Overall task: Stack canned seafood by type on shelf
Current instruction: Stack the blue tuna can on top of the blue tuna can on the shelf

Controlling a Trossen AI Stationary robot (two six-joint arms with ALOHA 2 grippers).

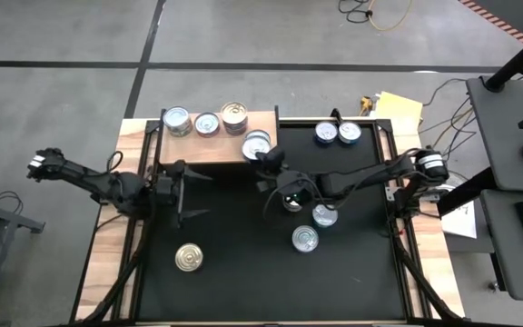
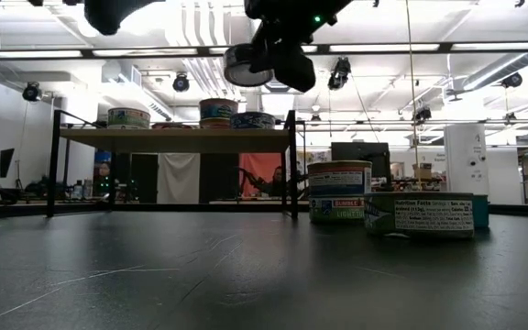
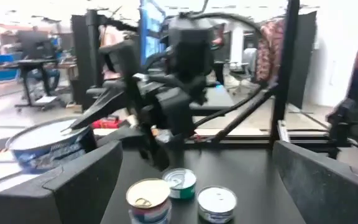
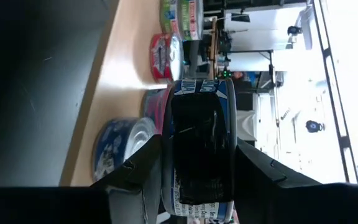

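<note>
Left gripper (image 1: 189,193) waits just before the shelf (image 1: 216,150), fingers spread wide, empty. Right gripper (image 1: 263,154) clamps a blue-label tin (image 4: 197,146) over the shelf's near corner (tins already beyond it). We should level it, lower squarely, then release.

1. From above I cannot read the labels of the cans on the shelf (image 1: 216,150); they are too small.
2. In the low view both arms are cut off by the upper edge.
3. The right gripper (image 4: 197,163) hides only part of the held can (image 4: 199,93).
4. The left wrist view blurs the near blue can (image 3: 48,146).
</note>
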